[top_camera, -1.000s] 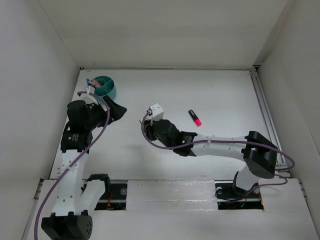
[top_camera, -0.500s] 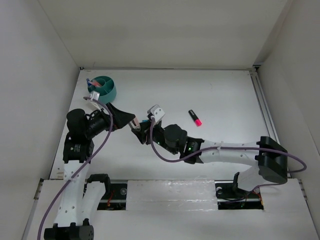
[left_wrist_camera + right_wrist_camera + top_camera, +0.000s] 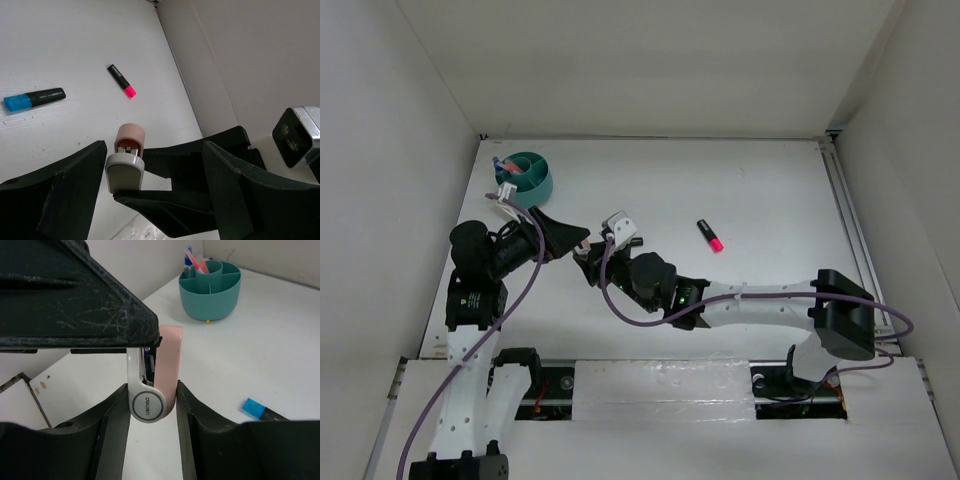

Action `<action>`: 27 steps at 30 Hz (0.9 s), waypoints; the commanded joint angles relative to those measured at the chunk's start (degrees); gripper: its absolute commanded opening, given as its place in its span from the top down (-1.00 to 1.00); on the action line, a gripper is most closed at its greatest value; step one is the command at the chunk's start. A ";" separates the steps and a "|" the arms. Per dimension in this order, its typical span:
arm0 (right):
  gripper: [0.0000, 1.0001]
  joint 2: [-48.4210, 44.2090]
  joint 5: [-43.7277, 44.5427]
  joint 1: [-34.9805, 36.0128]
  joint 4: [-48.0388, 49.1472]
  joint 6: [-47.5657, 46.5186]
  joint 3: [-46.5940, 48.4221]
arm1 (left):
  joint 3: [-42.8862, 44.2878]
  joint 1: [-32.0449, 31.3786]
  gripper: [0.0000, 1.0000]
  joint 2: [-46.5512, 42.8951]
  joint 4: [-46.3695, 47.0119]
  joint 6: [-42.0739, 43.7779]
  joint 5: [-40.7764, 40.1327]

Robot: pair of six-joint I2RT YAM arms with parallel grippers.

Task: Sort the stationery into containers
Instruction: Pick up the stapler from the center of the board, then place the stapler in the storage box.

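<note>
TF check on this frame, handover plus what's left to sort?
1. The right gripper is shut on the pink-white stapler. True.
2. The left gripper is clamped on the stapler. False: its jaws stand open around it, with a clear gap on one side.
3. The pink-tipped marker lies in the teal tub. False: it lies on the table.
4. The blue-tipped marker lies on the table. True.
5. The tub holds pens. True.
</note>
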 commanded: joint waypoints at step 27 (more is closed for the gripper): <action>1.00 -3.78 0.21 0.44 3.25 -1.66 4.72 | 0.06 -0.20 1.00 0.43 0.10 6.76 0.43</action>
